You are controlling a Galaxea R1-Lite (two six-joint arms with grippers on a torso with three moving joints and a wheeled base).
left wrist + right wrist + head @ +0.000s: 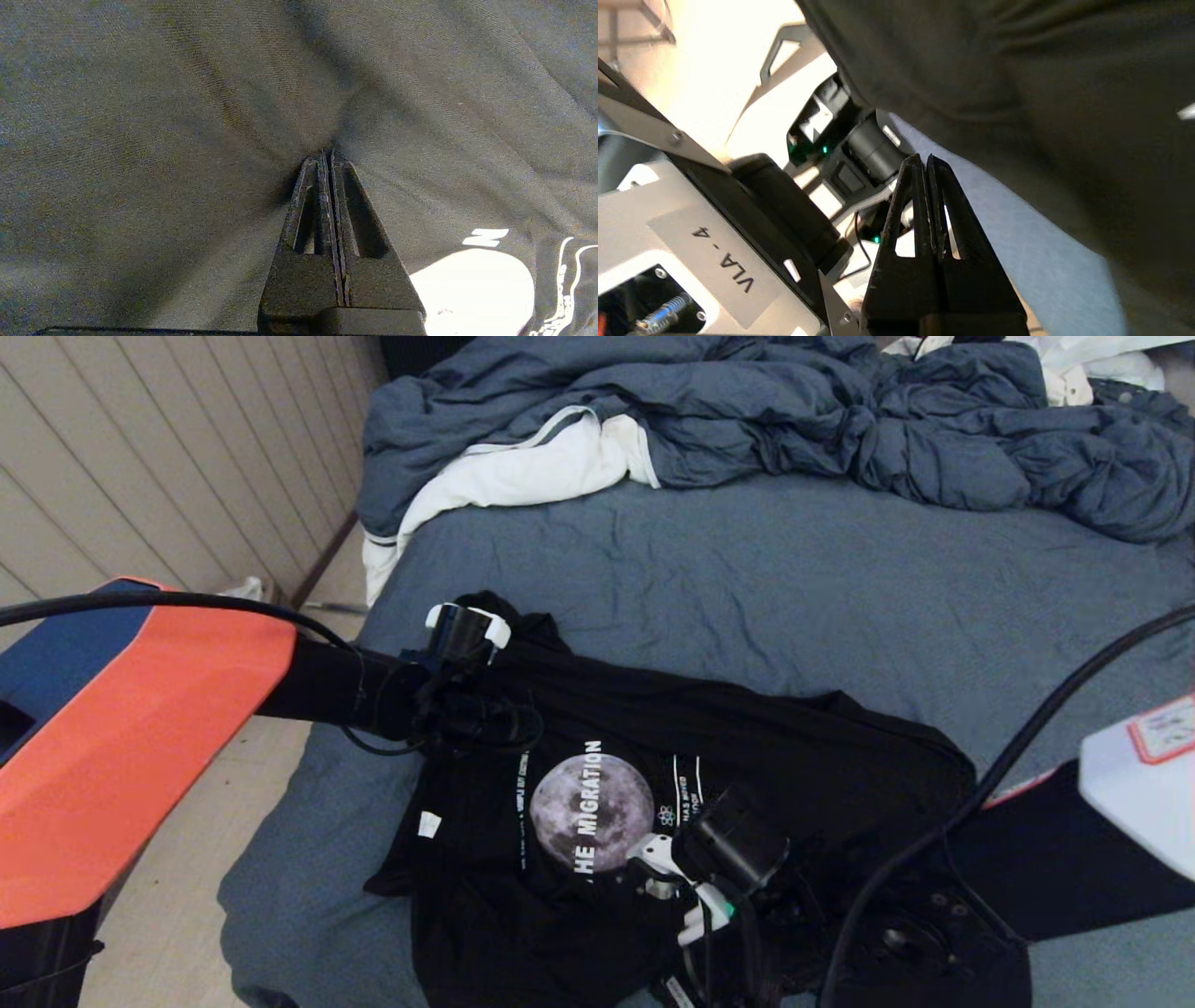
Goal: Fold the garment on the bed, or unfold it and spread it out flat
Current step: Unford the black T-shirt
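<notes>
Meanwhile left gripper (327,156) jaws clamped on garment (766,756) near its left edge, prob. to spread it; right gripper (924,161) jaws together, empty, at near edge.

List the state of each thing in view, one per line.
garment: print side up, rumpled, partly folded over.
left pincer: shut, tips pressed into the garment.
right pincer: shut, empty, at garment's near edge.
duvet: bunched at the bed's far end.

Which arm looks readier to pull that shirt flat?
Probably the left: its pincer is shut on the shirt. The right pincer is shut on nothing, off the shirt's near edge.
</notes>
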